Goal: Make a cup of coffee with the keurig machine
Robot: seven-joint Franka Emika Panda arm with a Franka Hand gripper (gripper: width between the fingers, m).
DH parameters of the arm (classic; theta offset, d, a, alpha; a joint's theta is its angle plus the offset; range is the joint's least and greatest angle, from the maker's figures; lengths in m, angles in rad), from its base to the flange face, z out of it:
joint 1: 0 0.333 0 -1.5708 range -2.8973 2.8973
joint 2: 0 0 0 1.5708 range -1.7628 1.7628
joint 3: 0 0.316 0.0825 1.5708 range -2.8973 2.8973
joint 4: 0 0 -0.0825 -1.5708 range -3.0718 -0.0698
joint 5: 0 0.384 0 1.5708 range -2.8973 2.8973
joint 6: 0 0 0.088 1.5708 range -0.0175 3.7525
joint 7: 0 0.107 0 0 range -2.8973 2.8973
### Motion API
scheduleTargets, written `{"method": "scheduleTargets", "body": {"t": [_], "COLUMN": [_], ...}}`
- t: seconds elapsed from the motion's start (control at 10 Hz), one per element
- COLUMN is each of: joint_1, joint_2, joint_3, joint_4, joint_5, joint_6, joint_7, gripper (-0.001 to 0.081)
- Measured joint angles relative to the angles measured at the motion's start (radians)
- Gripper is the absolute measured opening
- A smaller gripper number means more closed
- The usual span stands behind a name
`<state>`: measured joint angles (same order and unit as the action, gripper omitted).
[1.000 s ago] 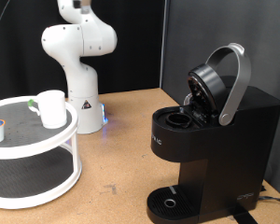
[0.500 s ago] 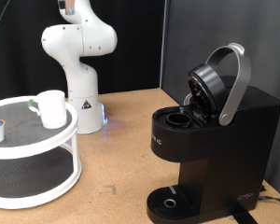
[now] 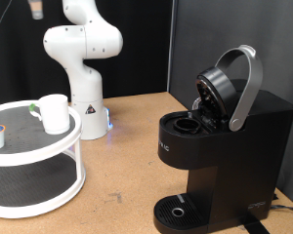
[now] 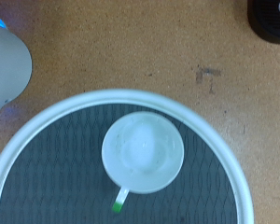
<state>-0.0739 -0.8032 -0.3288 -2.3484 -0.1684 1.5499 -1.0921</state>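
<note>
Gripper fingers show only as a tip at the exterior view's top left, so I cannot tell their state; wrist camera looks straight down on the cup (image 4: 143,152), standing on the round tray (image 3: 76,146) at the exterior view's left, keurig machine (image 3: 225,146) open-lidded at right

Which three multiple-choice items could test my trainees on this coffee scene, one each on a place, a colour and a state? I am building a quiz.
1. Where does the cup stand?
A. on the two-tier stand's top shelf
B. on the drip tray
C. on the bare table

2. What colour is the keurig machine's body?
A. white
B. black
C. red

3. How is its lid?
A. shut
B. missing
C. raised open

Key: 1 A, the cup rests on the dark mesh shelf; 2 B, the housing is matte black; 3 C, the lid tilts up, exposing the pod chamber.
</note>
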Motion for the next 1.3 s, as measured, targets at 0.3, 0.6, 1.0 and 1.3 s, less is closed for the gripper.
{"method": "scheduleTargets", "body": {"t": [0.3, 0.6, 1.0, 1.3], "joint_1": [-0.018, -0.019, -0.018, -0.017], "joint_2": [-0.001, 0.0, 0.021, 0.101], "joint_3": [-0.068, -0.083, -0.141, -0.197], "joint_4": [0.012, 0.017, -0.023, -0.069], "joint_5": [-0.045, -0.058, -0.047, -0.064], "joint_6": [0.001, -0.009, 0.083, 0.235], "joint_7": [-0.062, -0.084, -0.082, -0.087], "gripper": [0.0805, 0.0805, 0.0805, 0.0805]}}
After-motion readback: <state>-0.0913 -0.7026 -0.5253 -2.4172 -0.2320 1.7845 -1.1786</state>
